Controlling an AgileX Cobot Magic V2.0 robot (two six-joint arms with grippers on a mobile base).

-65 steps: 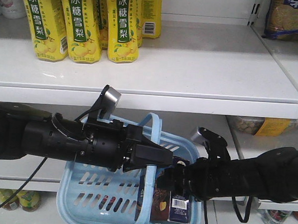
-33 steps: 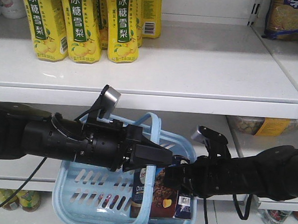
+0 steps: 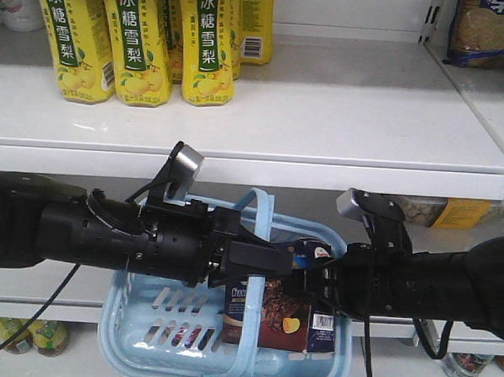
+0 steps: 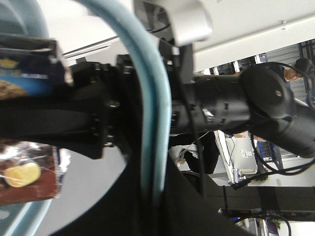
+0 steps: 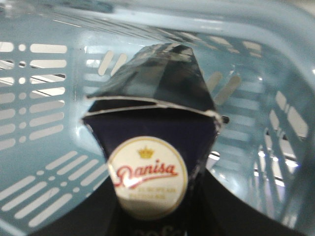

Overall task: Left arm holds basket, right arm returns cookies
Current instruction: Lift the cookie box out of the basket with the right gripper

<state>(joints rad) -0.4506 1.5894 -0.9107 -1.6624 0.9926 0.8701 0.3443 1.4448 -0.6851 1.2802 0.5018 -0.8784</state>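
The light blue basket [image 3: 143, 335] hangs in front of the lower shelf by its hoop handle [image 3: 263, 213]. My left gripper [image 3: 261, 261] is shut on that handle, which runs as a pale blue bar [image 4: 151, 113] between the jaws of the left gripper [image 4: 153, 196]. The dark navy and brown cookies carton [image 3: 281, 315] stands upright inside the basket, its top within the rim. My right gripper [image 3: 308, 272] comes in from the right and is shut on the carton's top. In the right wrist view the cookies carton [image 5: 147, 147] shows its white oval logo between the dark fingers, with the basket wall [image 5: 44, 113] behind.
Yellow drink cartons [image 3: 133, 39] stand at the left of the white upper shelf [image 3: 365, 118]. A blue cracker packet [image 3: 489, 28] sits at the top right. A yellow-labelled packet [image 3: 441, 213] lies on the middle shelf at the right, and jars [image 3: 467, 366] stand below.
My right arm has risen and lifted the cookies carton higher in the basket. The basket swung slightly. The left arm has stayed put on the handle.
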